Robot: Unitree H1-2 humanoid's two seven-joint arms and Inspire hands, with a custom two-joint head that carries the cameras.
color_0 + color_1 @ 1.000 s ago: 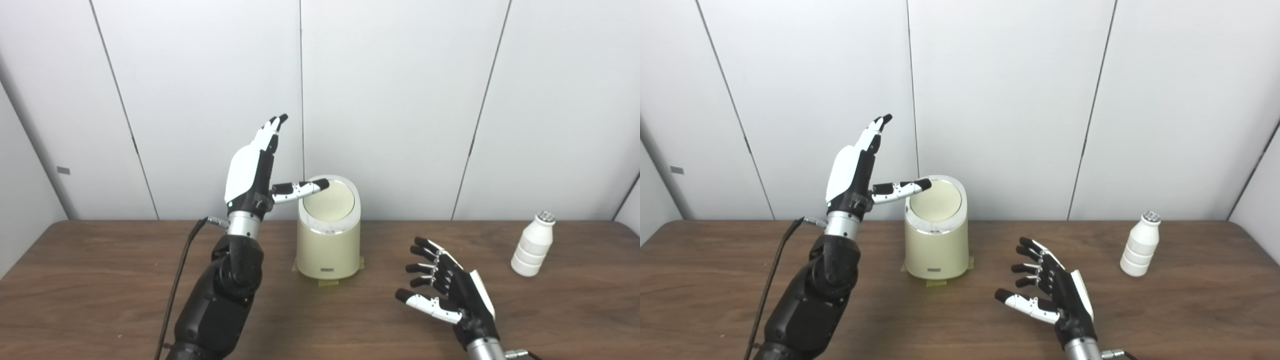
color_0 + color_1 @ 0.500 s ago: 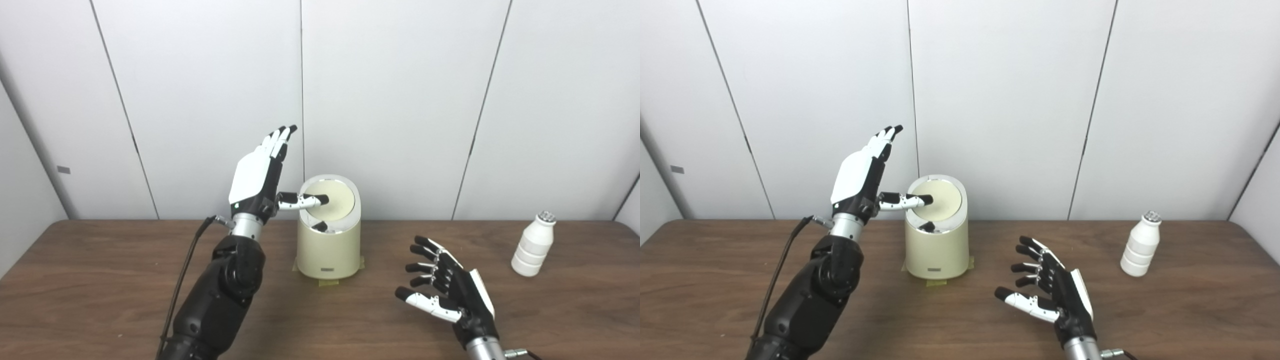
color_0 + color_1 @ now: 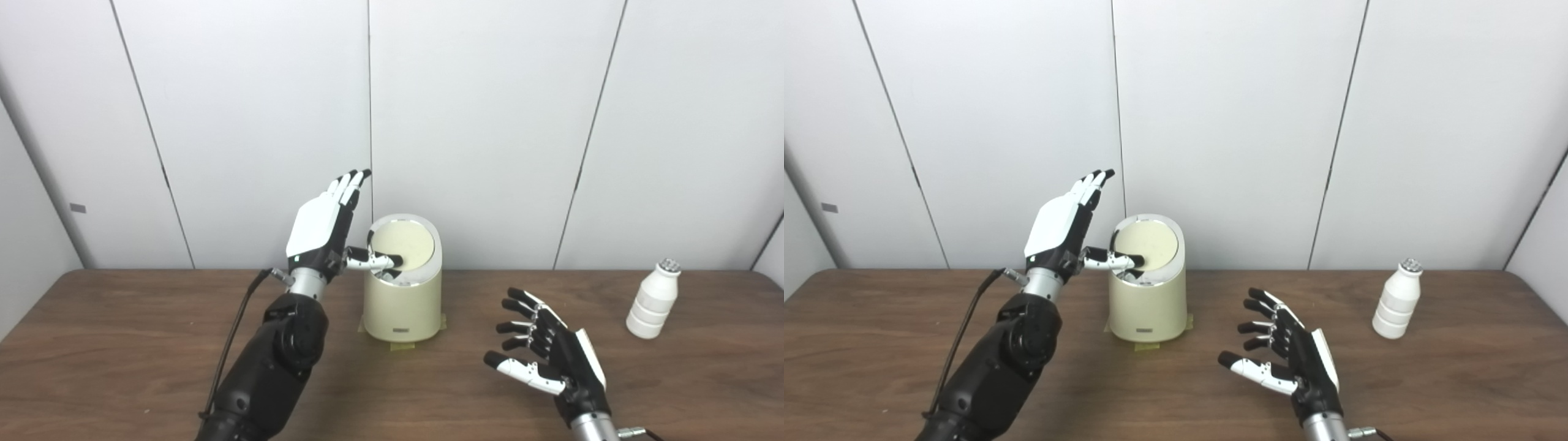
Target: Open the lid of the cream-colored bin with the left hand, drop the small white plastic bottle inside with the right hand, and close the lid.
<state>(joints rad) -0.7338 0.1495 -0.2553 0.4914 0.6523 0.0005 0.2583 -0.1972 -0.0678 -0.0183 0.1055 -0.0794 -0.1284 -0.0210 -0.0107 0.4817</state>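
Cream-colored bin (image 3: 402,300) sits mid-table on our dark wood table (image 3: 122,343), backed by plain white wall panels (image 3: 490,122). Our left hand (image 3: 324,229) has fingers spread, thumb pressing the lid (image 3: 407,242). Right hand (image 3: 1292,358) hovers empty with fingers loose; the white bottle (image 3: 1394,300) stands far right.

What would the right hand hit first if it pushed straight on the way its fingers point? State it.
The right hand points up-left across the table. The cream-colored bin looks like the first thing in that line, though depth is unclear and it may pass just in front.
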